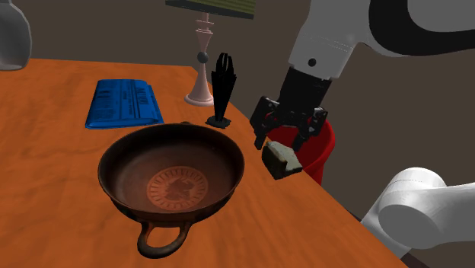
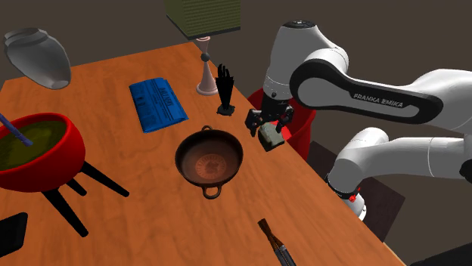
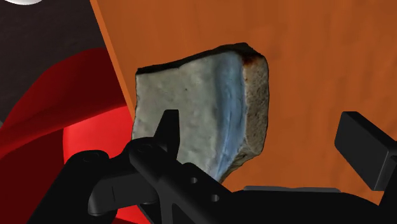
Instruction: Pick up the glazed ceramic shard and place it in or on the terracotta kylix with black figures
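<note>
Since the kylix (image 1: 129, 164) sits left of the shard in the shoulder view, we'd go that way | shard (image 1: 282, 160) right of it at the table (image 1: 61, 175) edge, under the gripper (image 1: 283, 143) | wrist view adds: fingers (image 3: 362, 149) spread, one clear of the shard, so we reckon not gripped yet

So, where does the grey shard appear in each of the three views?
Shoulder view: shard at the table edge, right of the kylix.
Second exterior view: right of the kylix, by the table edge.
Wrist view: between the open fingers.
Shared landmark: red container just past that table edge.
</note>
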